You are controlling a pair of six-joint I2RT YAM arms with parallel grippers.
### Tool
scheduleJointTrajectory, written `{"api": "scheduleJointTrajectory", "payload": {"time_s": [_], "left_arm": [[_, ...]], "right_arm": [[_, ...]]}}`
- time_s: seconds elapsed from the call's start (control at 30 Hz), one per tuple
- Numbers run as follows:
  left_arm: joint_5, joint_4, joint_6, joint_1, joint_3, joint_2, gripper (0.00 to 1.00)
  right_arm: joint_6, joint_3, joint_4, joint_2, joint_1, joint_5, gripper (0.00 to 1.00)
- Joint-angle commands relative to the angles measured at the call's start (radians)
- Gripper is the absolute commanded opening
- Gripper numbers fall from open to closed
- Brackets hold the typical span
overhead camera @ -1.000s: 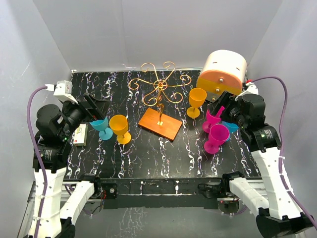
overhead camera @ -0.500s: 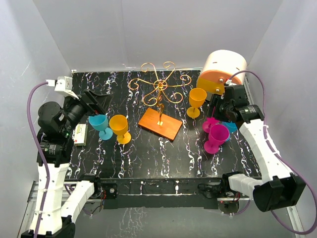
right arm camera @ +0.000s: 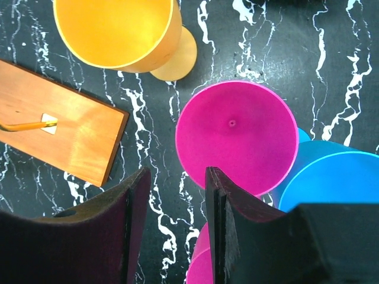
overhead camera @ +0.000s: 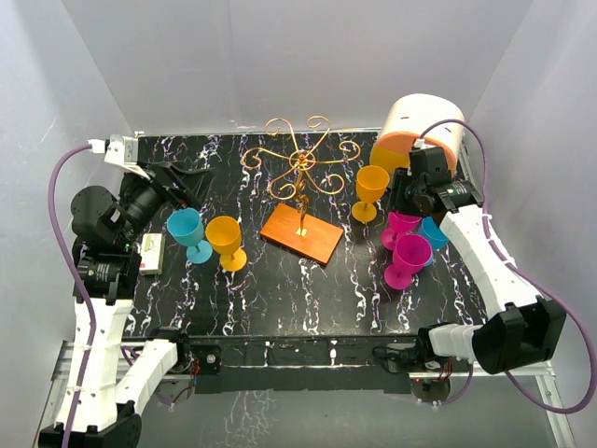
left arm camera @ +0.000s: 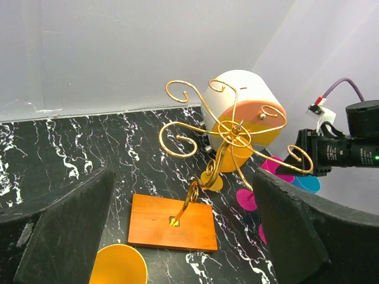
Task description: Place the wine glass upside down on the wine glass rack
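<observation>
Reach step: your right fingers, barely parted and empty, hover over the upright magenta plastic wine glass, left fingers wide, empty; next grip its rim.

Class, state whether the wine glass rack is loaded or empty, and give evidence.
Empty: nothing hangs on the wine glass rack, in the top or left wrist view.

A black table with white marbling stood inside white walls. A white drum with an orange face lay on its side at the table's far right corner. A small white box sat near the table's left edge.
</observation>
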Motion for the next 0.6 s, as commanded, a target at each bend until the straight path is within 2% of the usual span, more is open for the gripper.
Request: {"api": "scheduleJointTrajectory", "payload": {"time_s": [0.0,0.23,0.5,0.57], "left_arm": [[0.025,0.049,0.018,0.005,0.042,-0.001,0.99],[0.067,0.074,0.042,0.005,0.05,-0.005,0.99],[0.039,0.031,0.058,0.005,0.077,-0.007,0.99],[0.024,0.029,0.056,0.005,0.08,-0.008,0.99]], "right_arm": [[-0.014,0.01,0.054,0.018,0.016,0.083,0.39],[-0.05,0.037,0.052,0.108,0.047,0.067,0.32],[-0.042,0.093,0.034,0.17,0.144,0.261,0.29],[-0.04,0.106,0.025,0.178,0.156,0.294,0.22]]}}
